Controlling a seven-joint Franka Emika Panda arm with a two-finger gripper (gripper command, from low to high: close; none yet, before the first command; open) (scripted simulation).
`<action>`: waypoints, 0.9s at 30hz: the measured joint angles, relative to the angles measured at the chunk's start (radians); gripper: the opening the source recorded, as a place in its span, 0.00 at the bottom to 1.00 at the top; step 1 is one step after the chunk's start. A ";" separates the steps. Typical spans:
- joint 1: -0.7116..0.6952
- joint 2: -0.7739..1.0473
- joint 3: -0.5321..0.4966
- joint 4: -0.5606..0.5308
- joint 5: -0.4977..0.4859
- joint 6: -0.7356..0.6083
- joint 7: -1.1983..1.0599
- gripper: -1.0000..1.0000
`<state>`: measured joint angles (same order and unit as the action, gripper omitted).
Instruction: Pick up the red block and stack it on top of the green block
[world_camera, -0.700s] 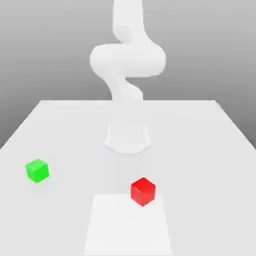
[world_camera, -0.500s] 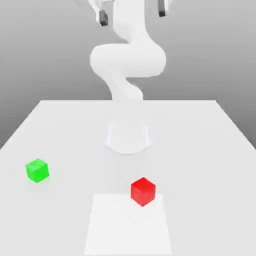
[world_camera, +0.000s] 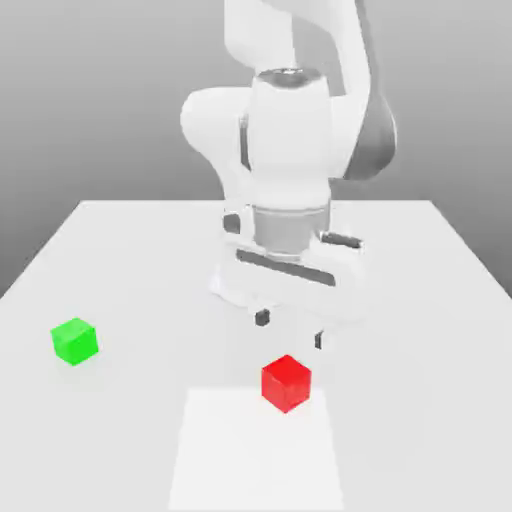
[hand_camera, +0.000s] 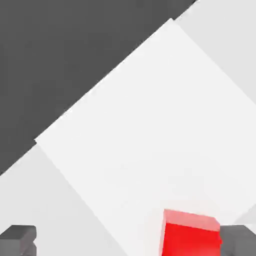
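Red block: lower centre of the exterior view, resting on the table at the far corner of a paler square patch; in the hand view it sits at the lower right, close against one dark fingertip.
Pale patch: a lighter rectangle on the table, bottom centre of the exterior view, nearest the camera.
Green block: left of the exterior view, alone on the table, well apart from the red block and from the arm.
Gripper: spread wide, nothing between the fingers; it points down, hanging just above and slightly behind the red block, not touching it.
Fingertips: two small dark pads under the white hand, one on each side.
Arm: white, bulky, folded over itself in the upper centre of the exterior view.
Table: white, flat, running back to a grey backdrop.
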<state>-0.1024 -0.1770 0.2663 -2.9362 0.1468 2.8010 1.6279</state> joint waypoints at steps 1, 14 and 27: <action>-0.007 0.029 0.010 -0.015 -0.014 0.025 0.034 0.50; 0.115 0.338 -0.195 0.010 -0.321 0.287 0.274 0.00; 0.091 0.041 -0.177 -0.026 -0.109 0.030 0.094 0.00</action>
<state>-0.0113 -0.1356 0.0895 -2.9625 0.0379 2.8307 1.7218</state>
